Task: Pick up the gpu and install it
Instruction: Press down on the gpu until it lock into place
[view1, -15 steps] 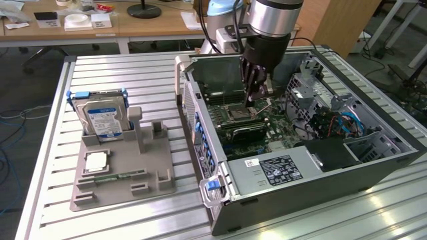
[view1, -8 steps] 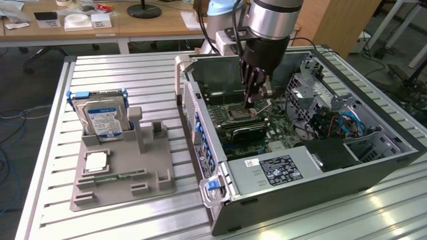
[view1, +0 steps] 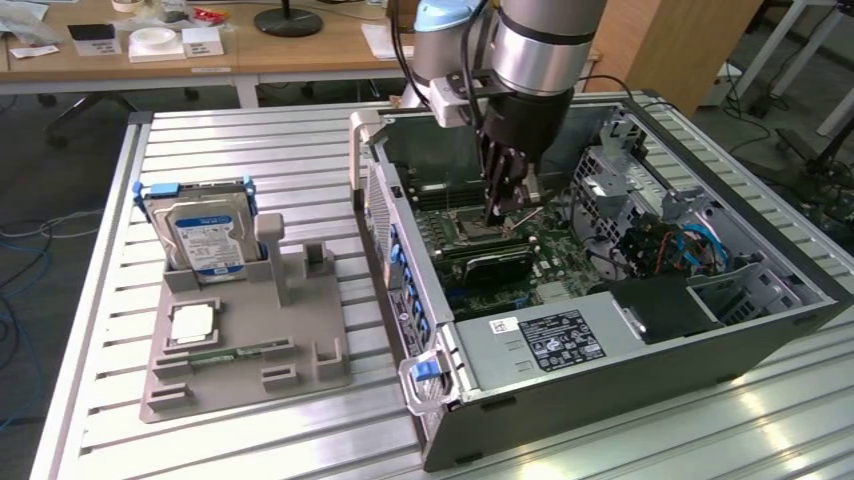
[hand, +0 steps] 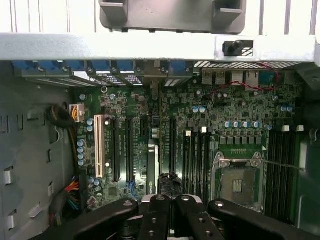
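Black gripper (hand: 170, 212) fingers (hand: 187, 220) sit pressed together right over the motherboard (hand: 200, 125), holding nothing that I can see. Just beyond their tips the gpu (hand: 153, 165) stands on edge in a slot among the expansion slots, beside the empty CPU socket (hand: 237, 182). Across the slatted table (view1: 107, 400), the hard drive (view1: 203, 238) stands upright in a grey holder (view1: 247, 345) beside the open computer case (view1: 601, 340).
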